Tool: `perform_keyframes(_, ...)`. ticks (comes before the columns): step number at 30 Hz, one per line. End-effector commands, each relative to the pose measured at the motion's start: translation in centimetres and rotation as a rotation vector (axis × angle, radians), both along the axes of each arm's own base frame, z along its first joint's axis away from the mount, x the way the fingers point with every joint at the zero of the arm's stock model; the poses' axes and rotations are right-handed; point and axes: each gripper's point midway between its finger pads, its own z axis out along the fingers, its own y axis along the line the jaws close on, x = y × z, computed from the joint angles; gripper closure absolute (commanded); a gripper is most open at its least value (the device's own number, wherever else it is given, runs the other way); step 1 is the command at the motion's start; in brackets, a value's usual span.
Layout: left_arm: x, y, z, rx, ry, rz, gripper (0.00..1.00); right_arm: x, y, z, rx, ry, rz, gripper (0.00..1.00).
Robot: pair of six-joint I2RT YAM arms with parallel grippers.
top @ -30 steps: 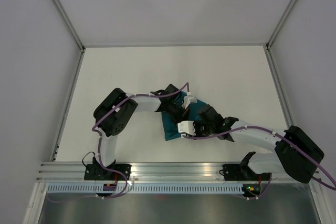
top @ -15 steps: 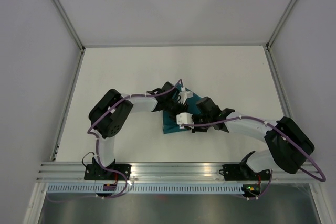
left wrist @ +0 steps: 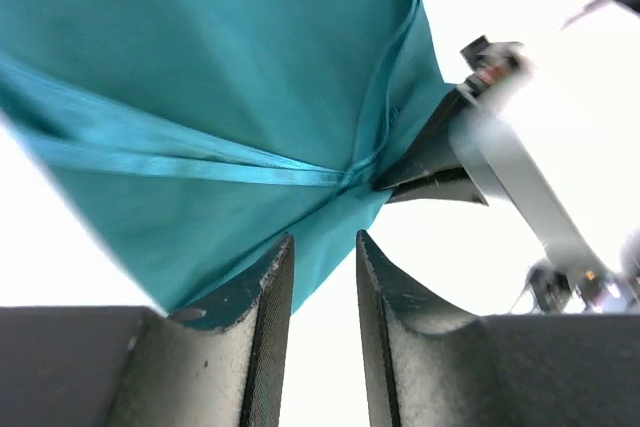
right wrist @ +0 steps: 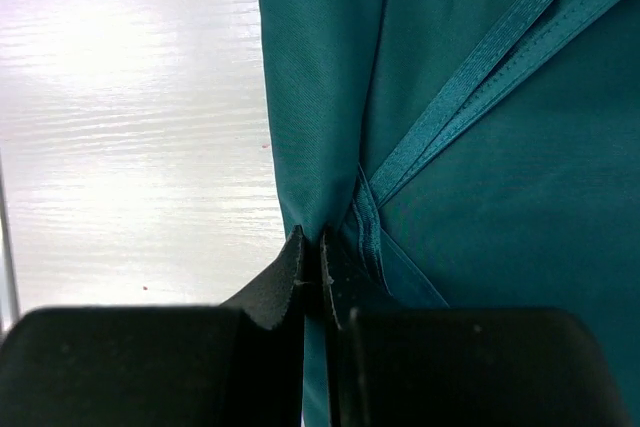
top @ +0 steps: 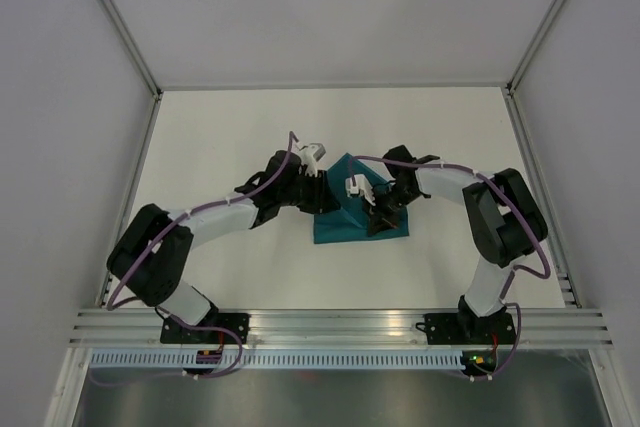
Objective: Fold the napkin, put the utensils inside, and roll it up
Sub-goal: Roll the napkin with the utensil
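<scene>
Napkin [top: 335, 227] mid-table, right fingers [right wrist: 275, 292] pinching its edge, left fingers [left wrist: 250, 347] narrowly parted alongside, wide table [top: 450, 127] around

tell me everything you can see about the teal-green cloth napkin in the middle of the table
The teal-green cloth napkin looks thin, finely woven and slightly shiny, with narrow stitched hems that cross where its layers overlap. It lies folded into a compact, uneven shape on the white table, roughly central, between the two arms. The right gripper is shut on one folded edge, and the cloth puckers at that pinch. The left gripper sits at the napkin's other side with its jaws apart, gripping nothing.
</scene>
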Motion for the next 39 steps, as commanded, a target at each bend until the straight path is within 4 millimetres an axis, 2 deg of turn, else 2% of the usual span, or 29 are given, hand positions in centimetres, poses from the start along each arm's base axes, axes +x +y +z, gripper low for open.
perform_keyframes(1, 2.5, 1.5, 3.2, -0.043, -0.187, 0.174, 0.63, -1.9, -1.5, -1.7, -0.028, 0.157, 0.033, 1.00)
perform_keyframes(6, 2.3, 2.2, 3.3, 0.125, -0.440, 0.172, 0.62, -1.1, -2.0, -2.0, -0.040, 0.218, 0.004, 0.99)
perform_keyframes(7, 1.4, 1.8, 2.9, 0.177, -0.497, 0.169, 0.62, -1.1, -2.1, -2.2, -0.044, 0.227, -0.002, 0.99)
perform_keyframes(9, 1.0, 1.0, 3.2, 0.228, -0.611, 0.121, 0.62, -1.0, -2.1, -2.2, -0.048, 0.229, -0.005, 0.99)
perform_keyframes(11, -0.1, 0.2, 2.2, 0.284, -0.671, 0.079, 0.60, -0.9, -2.2, -2.3, -0.052, 0.227, -0.010, 0.96)
perform_keyframes(12, -0.2, -0.1, 2.0, 0.315, -0.707, 0.051, 0.59, -0.8, -2.3, -2.3, -0.058, 0.234, -0.022, 0.86)
perform_keyframes(15, -1.1, -1.1, 1.2, 0.374, -0.769, -0.022, 0.57, -0.6, -2.2, -2.0, -0.062, 0.229, -0.037, 0.73)
perform_keyframes(17, -1.4, -1.4, 0.9, 0.410, -0.804, -0.057, 0.56, -0.1, -2.2, -1.9, -0.063, 0.214, -0.049, 0.73)
perform_keyframes(22, -3.9, -3.5, -0.3, 0.488, -0.893, -0.205, 0.52, 0.1, -2.1, -2.2, -0.072, 0.234, -0.060, 0.76)
perform_keyframes(23, -4.2, -3.8, -1.0, 0.518, -0.909, -0.239, 0.52, 0.4, -2.0, -2.2, -0.071, 0.232, -0.063, 0.79)
perform_keyframes(24, -5.2, -4.3, -1.3, 0.534, -0.931, -0.269, 0.51, 0.3, -2.0, -2.5, -0.077, 0.244, -0.065, 0.80)
perform_keyframes(29, -6.8, -5.8, -2.2, 0.576, -1.008, -0.345, 0.48, 0.6, -2.1, -2.9, -0.086, 0.269, -0.080, 0.90)
perform_keyframes(30, -7.1, -6.0, -2.9, 0.591, -1.019, -0.362, 0.48, 0.6, -2.1, -2.9, -0.088, 0.273, -0.080, 0.90)
perform_keyframes(32, -7.2, -6.5, -2.6, 0.608, -1.077, -0.372, 0.47, 0.6, -2.2, -3.1, -0.092, 0.284, -0.080, 0.91)
perform_keyframes(33, -7.4, -6.6, -3.4, 0.627, -1.085, -0.392, 0.45, 0.6, -2.2, -3.0, -0.093, 0.290, -0.079, 0.91)
perform_keyframes(39, -7.0, -7.4, -4.8, 0.710, -1.180, -0.448, 0.43, 0.7, -2.4, -3.5, -0.103, 0.301, -0.084, 0.92)
